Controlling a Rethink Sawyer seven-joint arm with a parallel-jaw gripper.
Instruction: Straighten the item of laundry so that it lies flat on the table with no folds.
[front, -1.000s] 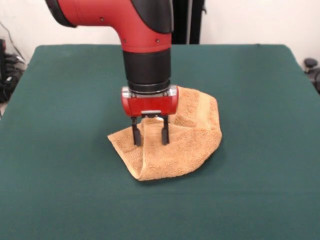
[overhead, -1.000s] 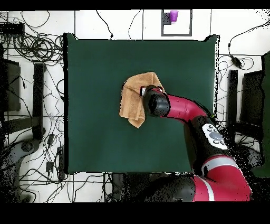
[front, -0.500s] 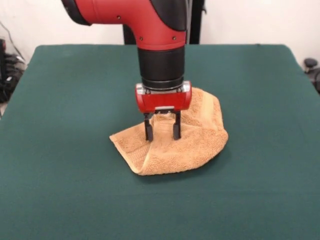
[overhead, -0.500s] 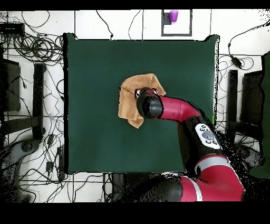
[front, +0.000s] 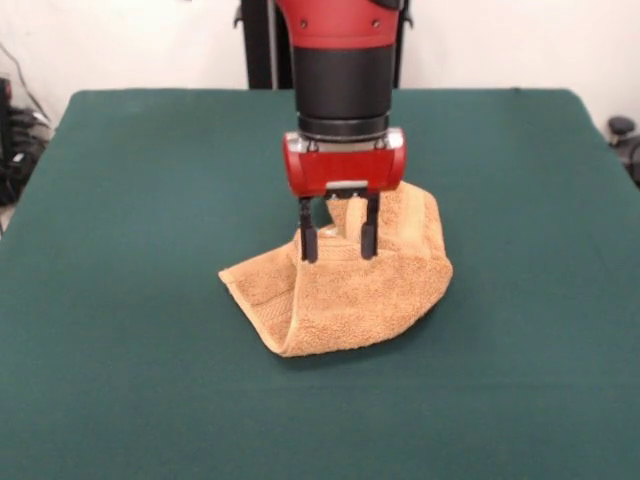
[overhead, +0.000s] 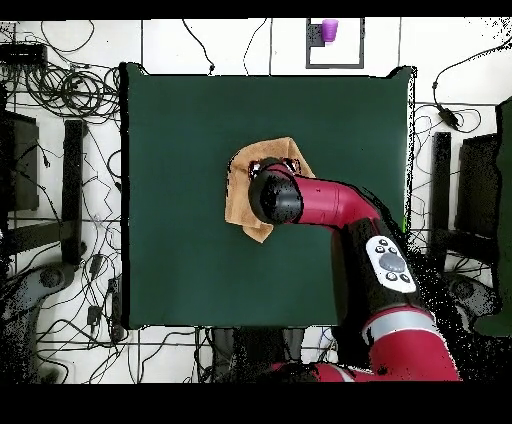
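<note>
Left of the jaws and nearer the camera, the towel (front: 340, 285) runs out to a blunt corner lying flat on the bench (front: 130, 300) — a doubled flap, which is why that side looks thick and rounded at its front edge. The gripper (front: 338, 242) stands upright over the towel's middle with its jaws spread, tips down at the raised ridge of cloth with a pale band between them but not pinching it, as far as I can tell. Right of the jaws the cloth bulges up in a loose fold, so the towel sits bunched near the bench's centre, well short of flat.
</note>
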